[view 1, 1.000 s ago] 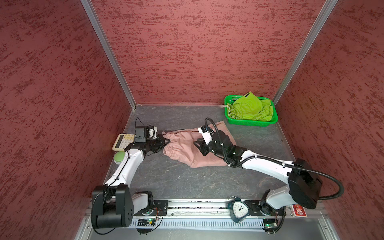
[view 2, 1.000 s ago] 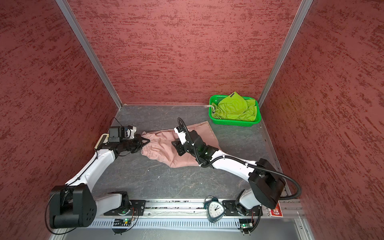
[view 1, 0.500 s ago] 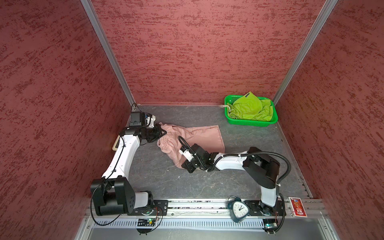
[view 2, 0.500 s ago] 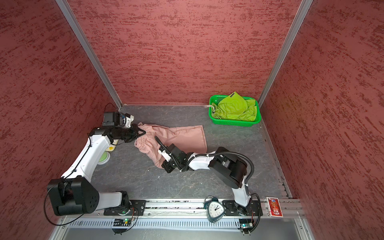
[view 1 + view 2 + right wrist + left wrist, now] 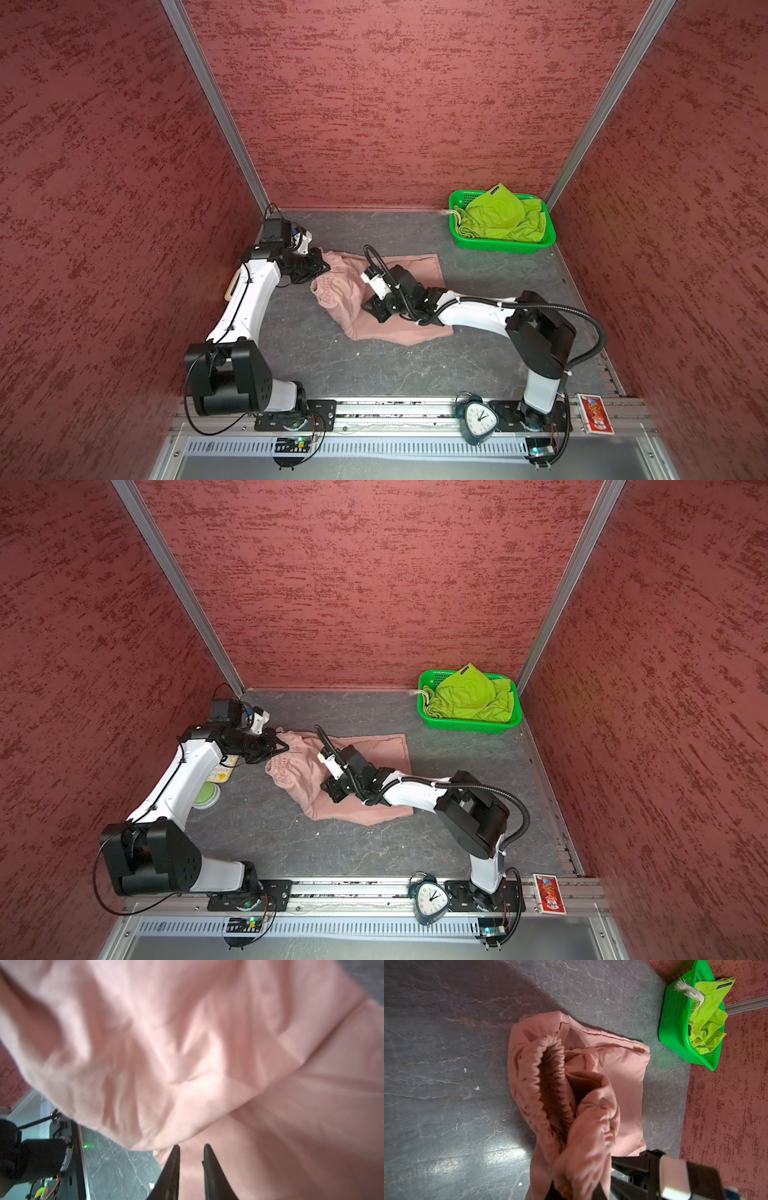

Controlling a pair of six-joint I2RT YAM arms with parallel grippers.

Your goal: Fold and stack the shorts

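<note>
Pink shorts [image 5: 417, 270], waistband in left claw [image 5: 321, 266], right claw [image 5: 372, 309] atop

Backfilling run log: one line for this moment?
left gripper: shut on pink shorts | right gripper: over same, grip unclear | green shorts: in basket

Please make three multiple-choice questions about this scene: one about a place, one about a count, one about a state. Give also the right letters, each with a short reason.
1. The lime green shorts lie: A in the green basket; B on a chair; C on a hanger.
2. Pairs of shorts outside the basket: A none; B one; C two.
3. The left gripper is: A wide open; B shut on nothing; C shut on the pink shorts.
Answers: 1 A, the green cloth is heaped inside it in both top views; 2 B, only the pink pair lies outside; 3 C, the bunched pink waistband is pinched at it in the left wrist view.
</note>
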